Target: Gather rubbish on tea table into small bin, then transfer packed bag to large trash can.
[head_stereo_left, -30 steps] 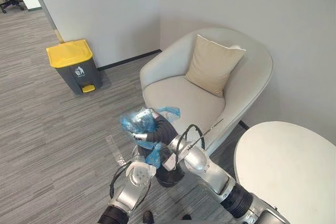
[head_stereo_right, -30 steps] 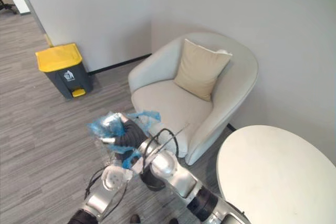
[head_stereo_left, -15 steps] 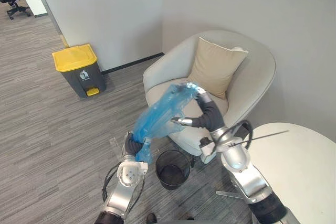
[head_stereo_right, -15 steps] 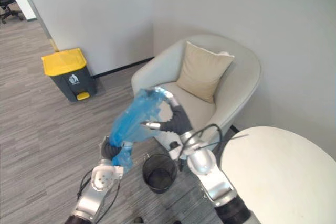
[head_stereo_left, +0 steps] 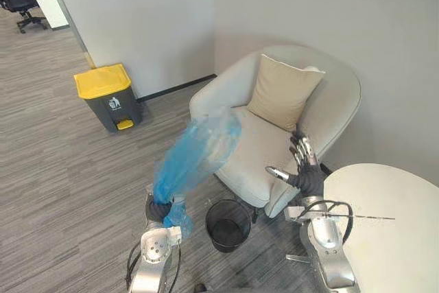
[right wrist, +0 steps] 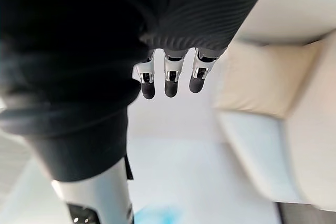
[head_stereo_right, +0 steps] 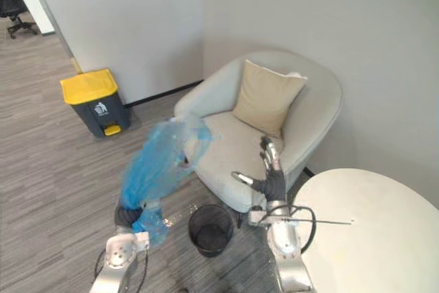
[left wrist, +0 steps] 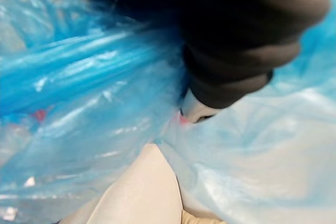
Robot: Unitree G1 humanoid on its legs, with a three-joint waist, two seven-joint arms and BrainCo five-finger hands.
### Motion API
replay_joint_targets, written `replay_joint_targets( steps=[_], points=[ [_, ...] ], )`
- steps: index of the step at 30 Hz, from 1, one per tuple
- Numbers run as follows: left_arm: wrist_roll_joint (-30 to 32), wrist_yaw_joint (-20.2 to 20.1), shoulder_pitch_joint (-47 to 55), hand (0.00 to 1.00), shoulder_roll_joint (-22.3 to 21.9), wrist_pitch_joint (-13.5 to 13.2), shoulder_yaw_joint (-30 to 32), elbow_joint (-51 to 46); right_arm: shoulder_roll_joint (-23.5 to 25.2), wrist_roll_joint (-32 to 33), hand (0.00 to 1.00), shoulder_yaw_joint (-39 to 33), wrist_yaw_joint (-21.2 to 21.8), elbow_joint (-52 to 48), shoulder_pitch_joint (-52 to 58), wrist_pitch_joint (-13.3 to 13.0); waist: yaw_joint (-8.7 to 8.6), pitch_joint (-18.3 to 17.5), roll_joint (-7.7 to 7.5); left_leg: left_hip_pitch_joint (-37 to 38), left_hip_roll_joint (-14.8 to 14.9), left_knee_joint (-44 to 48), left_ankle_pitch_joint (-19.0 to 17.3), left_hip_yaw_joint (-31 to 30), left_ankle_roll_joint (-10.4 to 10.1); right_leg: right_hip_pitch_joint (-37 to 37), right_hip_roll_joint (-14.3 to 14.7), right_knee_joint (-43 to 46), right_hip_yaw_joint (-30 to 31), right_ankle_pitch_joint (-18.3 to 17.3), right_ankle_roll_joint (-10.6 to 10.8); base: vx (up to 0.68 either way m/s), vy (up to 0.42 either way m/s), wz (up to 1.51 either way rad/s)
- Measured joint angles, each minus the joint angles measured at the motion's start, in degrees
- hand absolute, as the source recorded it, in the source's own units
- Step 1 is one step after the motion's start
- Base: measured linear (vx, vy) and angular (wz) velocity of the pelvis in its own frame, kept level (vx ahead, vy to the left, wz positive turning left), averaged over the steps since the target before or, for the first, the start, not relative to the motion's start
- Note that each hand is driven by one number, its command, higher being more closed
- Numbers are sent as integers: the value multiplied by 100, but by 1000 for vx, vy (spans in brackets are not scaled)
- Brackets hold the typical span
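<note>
1. Left wrist view: my left hand (left wrist: 231, 61) is closed round the gathered neck of the blue bag (left wrist: 79, 77); the plastic bunches tight against it.
2. Eye views: the bag stands up and away from that hand in the air, above the floor and in front of the armchair (head_stereo_left: 254, 149). Its contents, if any, cannot be made out.
3. Right hand (head_stereo_left: 302, 166): raised beside the armchair's front edge, fingers (right wrist: 167, 80) straight and spread, thumb out, holding nothing.
4. Small bin (head_stereo_left: 228, 223): on the floor just beside the armchair, between my two arms, with no liner in it.
5. Table (head_stereo_left: 384, 224): to my right; the part I can see carries no rubbish.
6. Large trash can (head_stereo_left: 110, 97): against the wall, well apart from me, yellow lid down.
7. Judgement: whether the bag is empty can't be told; lining the small bin is the step in hand.
8. Next move calls for fitting the bag into the small bin as its liner before the left hand lets go.
</note>
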Motion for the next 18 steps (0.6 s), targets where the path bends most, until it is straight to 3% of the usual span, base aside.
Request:
replay_joint_targets(
  steps=[3, 10, 18],
  points=[
    [-27, -96, 29, 100, -11, 1, 113, 258, 119, -9, 0, -149, 4, 680, 41, 189, 0, -2, 3, 7, 20, 2, -2, -13, -6, 9, 0, 0, -22, -8, 3, 9, -1, 2],
    [-208, -532, 2, 100, -10, 9, 383, 1934, 121, -195, 0, -641, -12, 3090, 28, 647, 20, 0, 6, 63, 33, 1, -37, -75, -55, 142, 20, -18, -78, -43, -7, 52, -5, 4],
    [-255, -710, -68, 100, 14, 21, 848, 3606, 125, -362, 0, -1186, -28, 5046, -272, 853, 33, 75, -24, 227, 19, 0, -63, -94, -35, 275, 15, -2, -94, -117, -9, 37, 2, 1]
  ],
)
